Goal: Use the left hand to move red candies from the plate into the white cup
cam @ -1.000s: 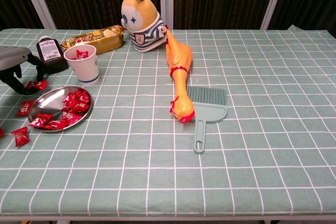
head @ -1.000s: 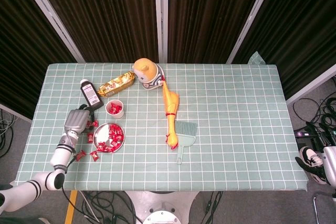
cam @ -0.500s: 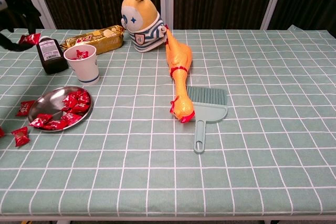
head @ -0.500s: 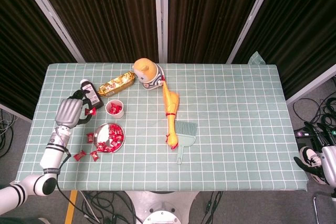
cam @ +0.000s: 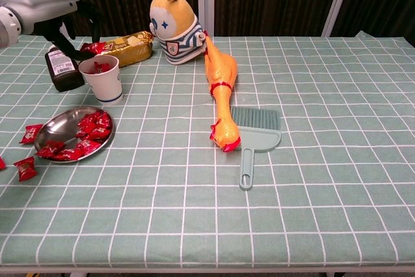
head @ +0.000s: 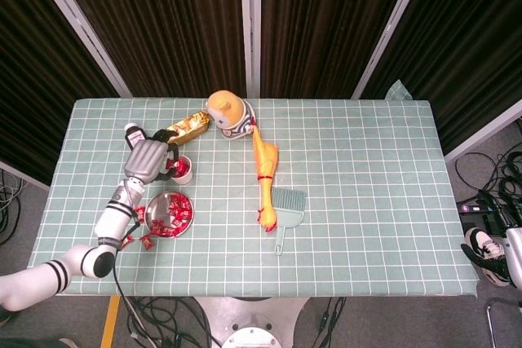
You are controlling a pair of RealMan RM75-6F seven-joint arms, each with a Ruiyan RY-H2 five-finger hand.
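Head view — handling: Because each red candy is a small wrapped sweet, I judge it light, with crinkly, slippery foil; a pinch across the body or on a twisted end looks the surest hold.
Head view — left hand: the left hand (head: pixel 148 160) hangs just beside and partly over the white cup (head: pixel 181 170); from above its black fingers show beyond its back, around the cup, but what it holds cannot be told here.
Head view — candies: most lie heaped on the plate (head: pixel 157 204); some red shows inside the cup; a few loose ones lie on the table (head: pixel 351 201) beside the plate.
Head view — hidden: the dark bottle (head: pixel 132 132) is largely covered by the hand; the right hand cannot be made out.
Chest view — left hand: fingers curl down above the cup (cam: pixel 103 78), and a red candy (cam: pixel 94 47) sits pinched at the fingertips, just over the rim.
Chest view — candies: the plate (cam: pixel 44 135) carries a pile toward its near and right side; strays (cam: pixel 26 167) lie on the cloth to its left.
Chest view — hard to tell: the forearm is cut by the frame edge; how full the cup is cannot be judged; the thumb's contact on the candy is unclear.
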